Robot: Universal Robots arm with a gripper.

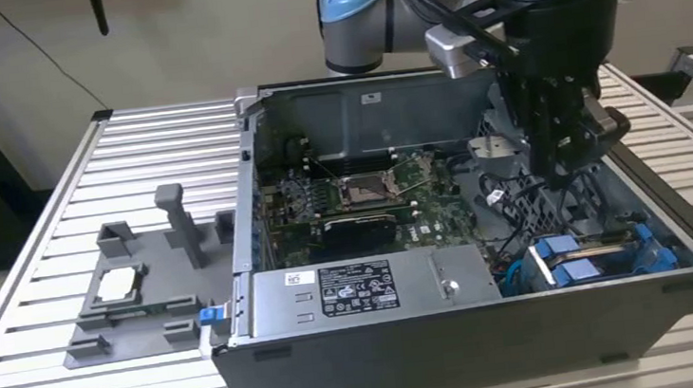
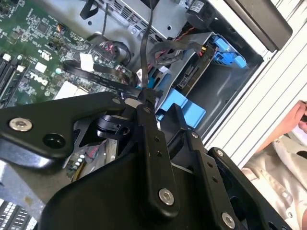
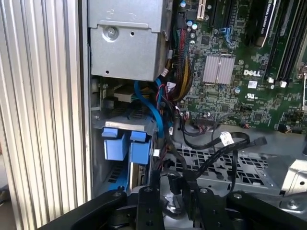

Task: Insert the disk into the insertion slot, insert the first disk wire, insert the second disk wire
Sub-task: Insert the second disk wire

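Observation:
My gripper (image 1: 560, 166) hangs inside the open computer case (image 1: 336, 347), on the exterior view's right, just behind the insertion slot (image 1: 648, 258) with its blue tabs. The disk (image 2: 191, 75) lies in that slot (image 2: 180, 106) between the blue rails. In the second wrist view my gripper (image 2: 160, 109) is open at a thin black disk wire (image 2: 145, 57) that runs up from the fingertips. In the first wrist view the black fingers (image 3: 144, 206) flank a dark connector, close beside the slot's blue tabs (image 3: 120, 143). Other black wires with connectors (image 3: 225, 139) lie loose on the perforated case floor.
The green motherboard (image 1: 360, 197) fills the case's middle and the power supply (image 1: 356, 288) sits at its front. A light grey fixture with upright posts (image 1: 139, 290) stands on the slatted table (image 1: 30, 339), on the exterior view's left. A person's sleeve (image 2: 288, 158) shows beyond the case wall.

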